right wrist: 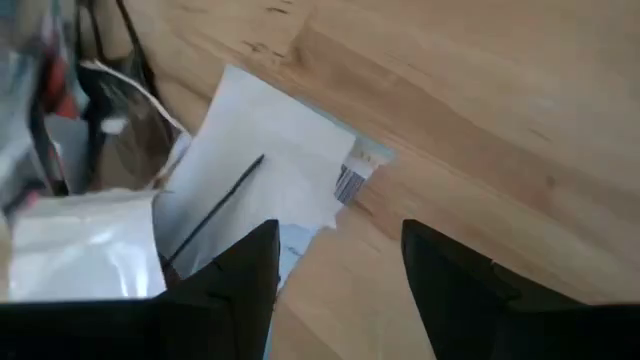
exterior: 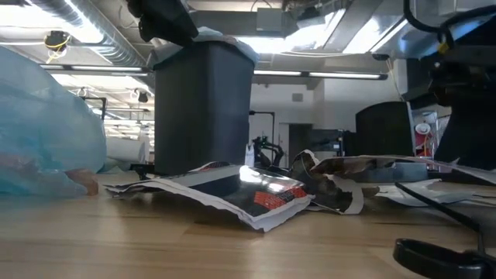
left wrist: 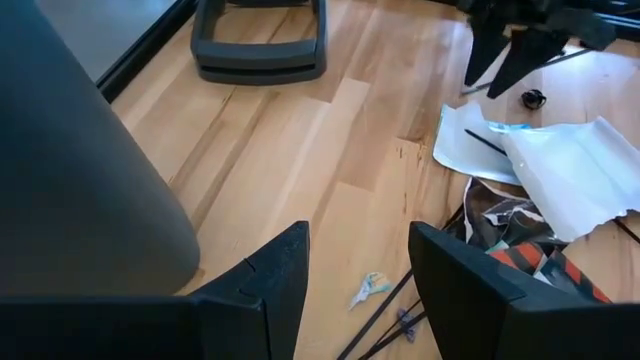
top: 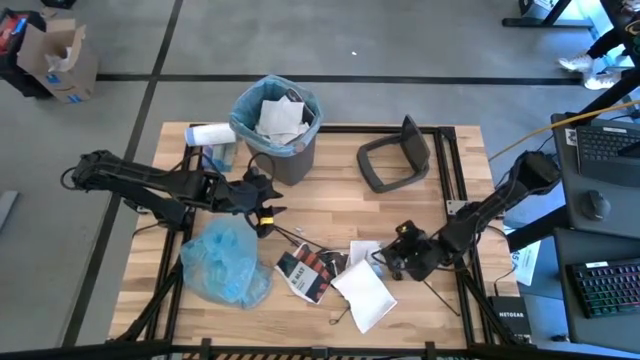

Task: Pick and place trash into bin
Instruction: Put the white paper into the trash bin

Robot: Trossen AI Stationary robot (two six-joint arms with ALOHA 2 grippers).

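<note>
The dark grey bin [top: 292,160] with a blue liner stands at the table's far middle, with crumpled white paper inside. Its lid [top: 395,160] lies to its right. My left gripper [top: 268,205] hovers open just in front of the bin [left wrist: 70,170], above thin dark sticks [left wrist: 385,320] and a small blue scrap [left wrist: 368,290]. The trash lies near the front: a red-black-white packet [top: 305,272], a white mailer [top: 365,297] and white paper [right wrist: 270,160] with a stick across it. My right gripper [top: 383,260] hangs open over that paper's edge [right wrist: 340,265].
A crumpled light blue bag [top: 225,262] lies at the front left of the table. A white roll [top: 210,134] lies left of the bin. Bare wood [top: 400,210] shows between the lid and the litter. Desks with keyboards stand beyond the table's right edge.
</note>
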